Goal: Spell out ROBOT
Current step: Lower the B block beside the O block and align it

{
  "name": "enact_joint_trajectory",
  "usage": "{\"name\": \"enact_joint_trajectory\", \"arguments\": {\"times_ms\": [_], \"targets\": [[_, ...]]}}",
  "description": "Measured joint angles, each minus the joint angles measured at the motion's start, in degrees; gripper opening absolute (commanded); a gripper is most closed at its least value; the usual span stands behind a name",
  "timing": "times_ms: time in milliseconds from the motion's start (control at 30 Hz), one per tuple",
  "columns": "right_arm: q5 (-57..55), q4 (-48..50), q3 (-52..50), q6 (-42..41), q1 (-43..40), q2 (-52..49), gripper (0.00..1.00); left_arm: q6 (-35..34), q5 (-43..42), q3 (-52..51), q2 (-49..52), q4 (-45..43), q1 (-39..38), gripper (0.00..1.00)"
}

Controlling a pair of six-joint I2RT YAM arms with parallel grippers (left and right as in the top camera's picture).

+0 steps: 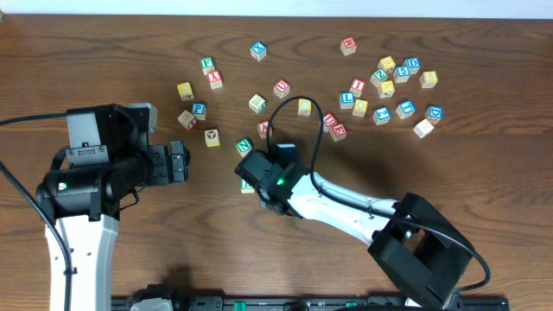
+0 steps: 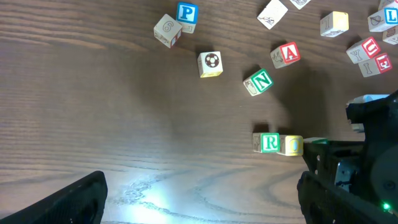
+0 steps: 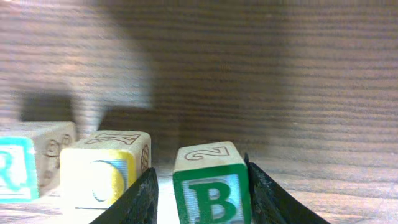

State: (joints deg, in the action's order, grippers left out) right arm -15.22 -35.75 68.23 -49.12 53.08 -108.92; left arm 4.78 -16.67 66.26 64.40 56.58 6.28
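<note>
On the wood table [image 1: 492, 181], your right gripper [image 3: 202, 193] is open around B [image 3: 210, 186]; O [image 3: 93, 177] and R [image 3: 13, 173] sit just beside it. Your left gripper [image 1: 181, 162] gapes wide, empty.

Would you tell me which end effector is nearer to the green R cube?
Right. The right end effector is around the green B cube just beside the yellow O cube next to the green R cube; the left end effector, open, is farther off to its left.
</note>
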Motion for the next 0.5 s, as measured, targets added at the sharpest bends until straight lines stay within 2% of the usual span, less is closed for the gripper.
{"name": "enact_joint_trajectory", "arguments": {"times_ms": [67, 500], "targets": [[0.0, 0.1, 0.4, 0.0, 0.0, 0.0, 0.37, 0.0, 0.0, 0.0, 0.0, 0.0, 0.0, 0.96], [-1.6, 0.4, 1.2, 0.2, 0.0, 0.0, 0.37, 0.0, 0.0, 0.0, 0.0, 0.0, 0.0, 0.96]]}}
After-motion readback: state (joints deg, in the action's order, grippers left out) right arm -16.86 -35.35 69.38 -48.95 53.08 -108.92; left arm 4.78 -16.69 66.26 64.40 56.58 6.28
